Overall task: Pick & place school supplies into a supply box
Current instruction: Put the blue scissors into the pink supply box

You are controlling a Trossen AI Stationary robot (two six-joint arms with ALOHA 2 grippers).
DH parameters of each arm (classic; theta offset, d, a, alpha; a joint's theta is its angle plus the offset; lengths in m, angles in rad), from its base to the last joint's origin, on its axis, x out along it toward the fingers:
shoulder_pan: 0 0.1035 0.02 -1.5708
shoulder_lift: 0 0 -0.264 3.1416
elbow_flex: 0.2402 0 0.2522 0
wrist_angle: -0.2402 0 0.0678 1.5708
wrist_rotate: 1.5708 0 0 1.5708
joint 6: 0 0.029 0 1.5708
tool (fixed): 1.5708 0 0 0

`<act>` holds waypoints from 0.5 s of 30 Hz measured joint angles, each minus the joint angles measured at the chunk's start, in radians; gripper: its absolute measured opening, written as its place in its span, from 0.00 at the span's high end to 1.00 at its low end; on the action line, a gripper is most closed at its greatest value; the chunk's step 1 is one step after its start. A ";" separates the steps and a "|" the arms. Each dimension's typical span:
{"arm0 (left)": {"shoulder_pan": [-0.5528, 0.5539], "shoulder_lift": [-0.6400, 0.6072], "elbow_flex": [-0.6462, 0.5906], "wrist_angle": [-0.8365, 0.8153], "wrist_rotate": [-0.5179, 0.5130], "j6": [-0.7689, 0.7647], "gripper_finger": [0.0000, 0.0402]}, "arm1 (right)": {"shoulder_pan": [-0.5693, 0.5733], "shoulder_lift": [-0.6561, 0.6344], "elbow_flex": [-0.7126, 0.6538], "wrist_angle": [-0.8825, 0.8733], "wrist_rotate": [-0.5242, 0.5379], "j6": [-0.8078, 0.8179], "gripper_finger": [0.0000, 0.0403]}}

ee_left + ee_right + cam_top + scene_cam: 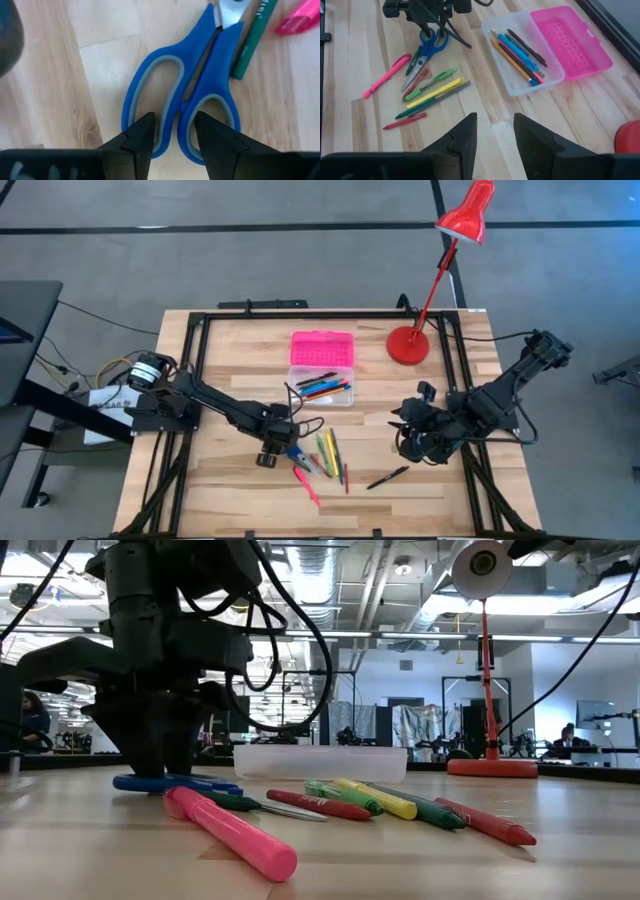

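Small blue-handled scissors [180,85] lie flat on the table [297,452], blades toward the markers. My left gripper [172,135] has come down on their handle loops [180,782] and is part open. Loose markers and pens lie beside them: green, yellow and red ones [326,452], a pink highlighter [307,483] and a black pen [388,477]. The supply box stands open, with several pens in its clear base [320,388] and its pink lid [322,348] folded back. My right gripper [495,130] is open, holds nothing and hovers over the table's right part [408,442]. My left gripper comes at the scissors from above, pointing down. One finger [142,137] stands in each handle loop, and the two inner rims [175,107], where the loops meet, are between them. The scissors lie flat on the table.
A red desk lamp has its base [408,345] on the table's far right, right of the box, and its arm leans over the edge. A dark frame [300,315] runs round the table. Bare wood [230,490] shows near the front left corner.
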 joint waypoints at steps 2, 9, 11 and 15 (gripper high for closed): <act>0.003 0.000 0.001 -0.020 -0.005 -0.031 0.65 | 0.000 0.000 0.000 0.000 0.000 0.000 0.70; 0.004 0.000 0.002 -0.101 -0.053 -0.085 0.65 | 0.000 0.000 0.000 0.000 0.000 0.000 0.70; 0.005 0.001 0.002 -0.107 -0.056 -0.085 0.65 | 0.000 0.000 0.000 0.000 0.000 -0.002 0.70; 0.005 0.002 0.001 -0.116 -0.058 -0.085 0.66 | 0.000 0.000 0.000 0.000 0.000 -0.007 0.70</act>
